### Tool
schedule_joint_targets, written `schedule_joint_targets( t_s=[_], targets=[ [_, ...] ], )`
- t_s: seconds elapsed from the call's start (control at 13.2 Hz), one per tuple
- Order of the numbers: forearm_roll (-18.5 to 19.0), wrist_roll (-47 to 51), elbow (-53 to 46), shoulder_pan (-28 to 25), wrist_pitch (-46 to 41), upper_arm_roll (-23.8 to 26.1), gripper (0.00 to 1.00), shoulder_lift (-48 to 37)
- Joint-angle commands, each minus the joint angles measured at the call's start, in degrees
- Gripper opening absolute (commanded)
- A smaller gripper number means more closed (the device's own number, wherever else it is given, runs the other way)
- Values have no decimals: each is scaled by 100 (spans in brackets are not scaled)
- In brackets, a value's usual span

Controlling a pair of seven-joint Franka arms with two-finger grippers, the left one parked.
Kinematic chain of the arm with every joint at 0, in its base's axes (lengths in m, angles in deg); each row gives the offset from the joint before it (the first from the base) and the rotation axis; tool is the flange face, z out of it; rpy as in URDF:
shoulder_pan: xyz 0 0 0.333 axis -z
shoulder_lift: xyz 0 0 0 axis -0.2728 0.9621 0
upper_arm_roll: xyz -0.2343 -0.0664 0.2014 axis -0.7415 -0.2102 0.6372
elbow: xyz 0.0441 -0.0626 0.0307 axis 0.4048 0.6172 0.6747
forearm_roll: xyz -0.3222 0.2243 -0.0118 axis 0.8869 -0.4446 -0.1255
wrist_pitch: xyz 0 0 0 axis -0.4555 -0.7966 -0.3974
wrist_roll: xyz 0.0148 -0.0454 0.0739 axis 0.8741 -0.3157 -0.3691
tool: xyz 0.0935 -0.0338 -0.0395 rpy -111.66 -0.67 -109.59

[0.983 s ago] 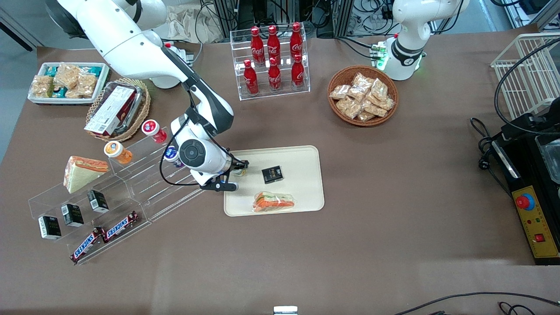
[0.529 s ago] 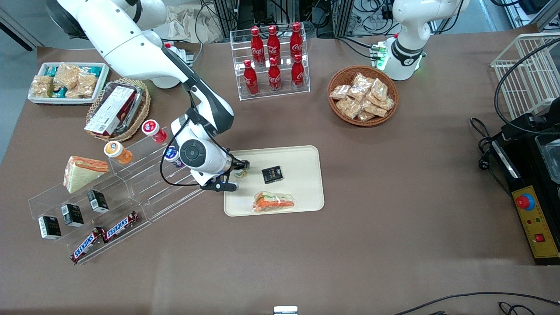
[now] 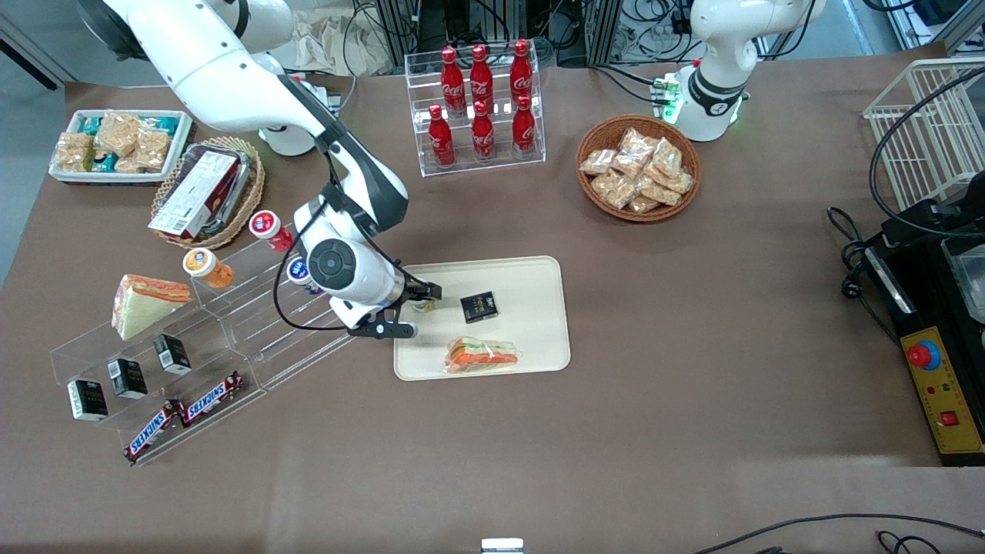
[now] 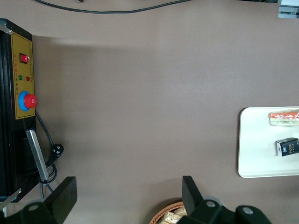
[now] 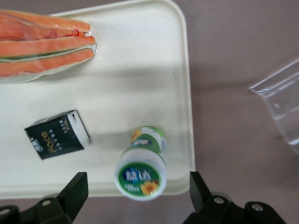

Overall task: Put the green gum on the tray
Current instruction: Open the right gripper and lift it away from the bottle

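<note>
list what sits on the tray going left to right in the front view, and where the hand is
green gum → black box, with the wrapped sandwich nearer the camera; all on the tray. The hand is open, just above the gum.

Brown table (image 3: 692,323), cream tray (image 3: 539,338) (rounded corners), wicker basket (image 3: 638,168), cola rack (image 3: 475,108), jaws spread above tray.
</note>
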Motion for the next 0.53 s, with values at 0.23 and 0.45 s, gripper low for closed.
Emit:
schedule_joint_targets(
  t_s=[0.23,0.45],
  targets=[
    [75,-1168,-599,348,-1892,-367,97,-1047],
    [41,-1698,-1215,733,-2791,-631,97,-1372]
  ],
)
